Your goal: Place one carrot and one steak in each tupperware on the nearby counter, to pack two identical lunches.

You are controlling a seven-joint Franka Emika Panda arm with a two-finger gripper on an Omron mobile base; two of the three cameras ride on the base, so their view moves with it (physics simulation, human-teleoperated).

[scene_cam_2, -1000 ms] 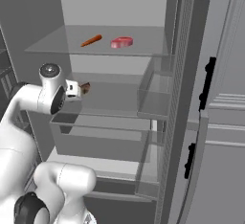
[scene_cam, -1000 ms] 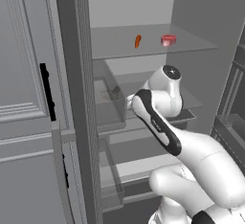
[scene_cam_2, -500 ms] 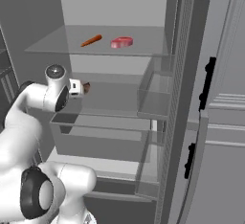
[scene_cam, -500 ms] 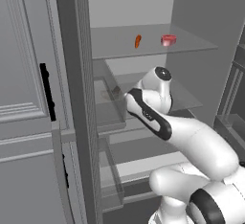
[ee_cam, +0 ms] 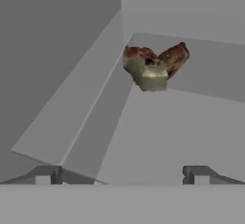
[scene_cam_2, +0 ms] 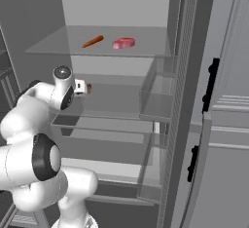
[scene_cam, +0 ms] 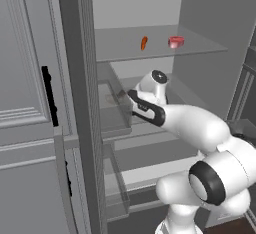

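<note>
Up on the top shelf: carrot (scene_cam: 144,43) and pink steak (scene_cam: 175,41) are sitting side by side, a little apart — the right base cam is catching the same pair, carrot (scene_cam_2: 93,41) left of steak (scene_cam_2: 123,43).
Middle shelf (scene_cam_2: 121,103): the gripper (scene_cam_2: 88,88) is reaching in over it from the left, fingers spread wide, nothing between them.
Hand cam extra: a lumpy brown-red chunk with a pale greenish patch (ee_cam: 154,67) is lying on the shelf floor ahead of the fingertips (ee_cam: 48,174), near the back corner — can't tell for sure what it is. Base cams aren't resolving it; the left one is just showing a dark smudge past the wrist.
Around it: clear door bins (scene_cam_2: 156,98) are hanging at the shelf's right edge, and grey panelled doors with black handles (scene_cam: 48,95) are flanking the opening.
In the way: the arm's own white elbow (scene_cam: 192,125) is covering part of the middle shelf in the left cam.
Writing: no labels readable anywhere.
</note>
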